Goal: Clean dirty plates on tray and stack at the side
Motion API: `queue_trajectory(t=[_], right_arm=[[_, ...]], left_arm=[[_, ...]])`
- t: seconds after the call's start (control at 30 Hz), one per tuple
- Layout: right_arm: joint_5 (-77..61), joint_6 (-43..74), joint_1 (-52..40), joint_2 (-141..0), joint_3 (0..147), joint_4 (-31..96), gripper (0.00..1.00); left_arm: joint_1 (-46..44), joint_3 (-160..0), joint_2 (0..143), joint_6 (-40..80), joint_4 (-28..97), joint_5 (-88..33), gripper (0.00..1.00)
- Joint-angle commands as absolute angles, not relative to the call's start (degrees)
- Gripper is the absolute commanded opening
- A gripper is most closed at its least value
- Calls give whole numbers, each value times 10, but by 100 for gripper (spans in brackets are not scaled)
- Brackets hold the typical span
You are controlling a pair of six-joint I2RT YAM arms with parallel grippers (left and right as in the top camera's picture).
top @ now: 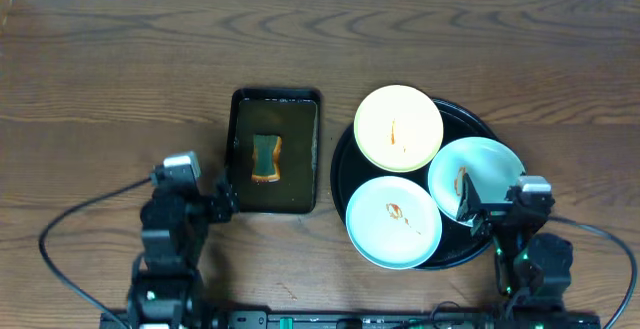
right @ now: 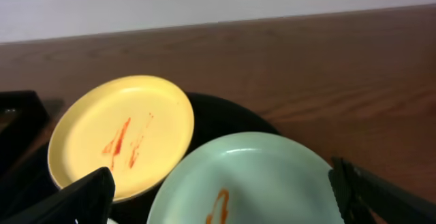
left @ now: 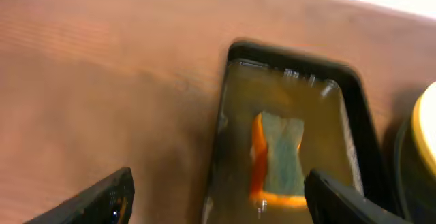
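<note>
Three plates sit on the round black tray (top: 470,119) at the right of the overhead frame: the yellow plate (top: 399,127) uppermost, two mint below. They look stiff, light and probably slick with sauce, so pinch at a rim. The right gripper (right: 221,180) gapes wide and empty at the nearer mint plate (right: 272,163). The left gripper (left: 218,183) is less widely open and empty, facing the sponge (left: 279,159).

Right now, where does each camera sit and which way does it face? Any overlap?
Overhead: above the table, looking straight down at the round black tray of plates and the rectangular tray holding a sponge; left arm and right arm at the bottom edge.
Left wrist: on the left arm, angled down at the sponge; left gripper open at the lower corners.
Right wrist: low, facing across the mint plate and yellow plate; right gripper open.
Shared: overhead and left wrist show the sponge.
</note>
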State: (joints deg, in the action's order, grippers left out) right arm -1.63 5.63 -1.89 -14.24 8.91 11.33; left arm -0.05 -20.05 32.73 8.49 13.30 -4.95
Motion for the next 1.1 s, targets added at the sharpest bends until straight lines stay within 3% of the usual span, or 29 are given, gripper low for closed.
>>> queue_trajectory(t=[0.0,0.17,0.43,0.6,0.8,1.07], right_arm=[[-37,57,-10,-234,177,137,99],[-65,57,-10,-445,367,272,99],[-90,55,-10,-623,541,469,99],[-136,55,-9,-644,563,478,99],[-140,55,-10,-644,562,439,99],[-140,55,-10,-644,562,429,99]], left_arm=[[2,-294,420,77,204,-45,80],[2,-471,556,77,387,-48,80],[2,-546,592,77,521,-86,80],[2,-546,589,78,517,-86,81],[-6,-546,617,110,408,-96,78],[-74,-547,762,101,343,-94,75]])
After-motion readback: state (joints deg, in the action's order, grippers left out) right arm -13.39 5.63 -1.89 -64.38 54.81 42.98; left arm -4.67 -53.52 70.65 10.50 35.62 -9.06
